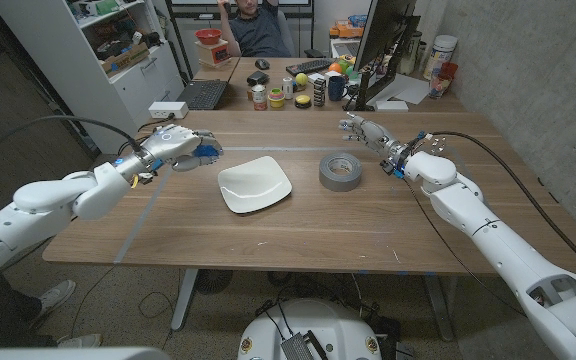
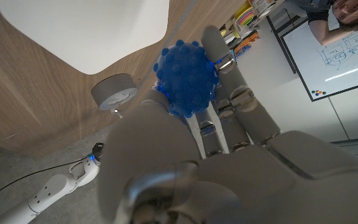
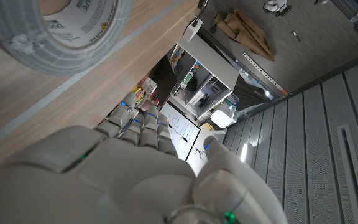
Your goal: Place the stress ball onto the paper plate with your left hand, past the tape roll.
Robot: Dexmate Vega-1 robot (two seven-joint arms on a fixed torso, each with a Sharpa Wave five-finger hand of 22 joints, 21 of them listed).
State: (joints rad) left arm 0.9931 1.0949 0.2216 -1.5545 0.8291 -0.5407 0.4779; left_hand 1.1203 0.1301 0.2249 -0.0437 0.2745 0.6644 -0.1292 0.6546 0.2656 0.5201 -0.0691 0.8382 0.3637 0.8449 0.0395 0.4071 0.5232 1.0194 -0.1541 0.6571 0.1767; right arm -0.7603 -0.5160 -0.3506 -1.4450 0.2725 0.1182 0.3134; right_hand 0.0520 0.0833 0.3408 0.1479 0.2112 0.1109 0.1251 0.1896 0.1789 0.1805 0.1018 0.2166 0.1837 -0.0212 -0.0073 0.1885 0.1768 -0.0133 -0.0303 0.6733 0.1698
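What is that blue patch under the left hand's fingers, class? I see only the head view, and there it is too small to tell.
Observer: The left wrist view shows a knobbly blue stress ball, held against the fingers of the left hand.
Operator: And is the right hand touching the tape?
Observer: No. In the right wrist view the right hand holds nothing, and its fingers are apart from the tape roll.

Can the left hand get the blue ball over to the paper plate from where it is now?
Probably yes. The left hand holds the stress ball just beside the paper plate, with bare table between them. The tape roll sits on the plate's far side, out of the way.
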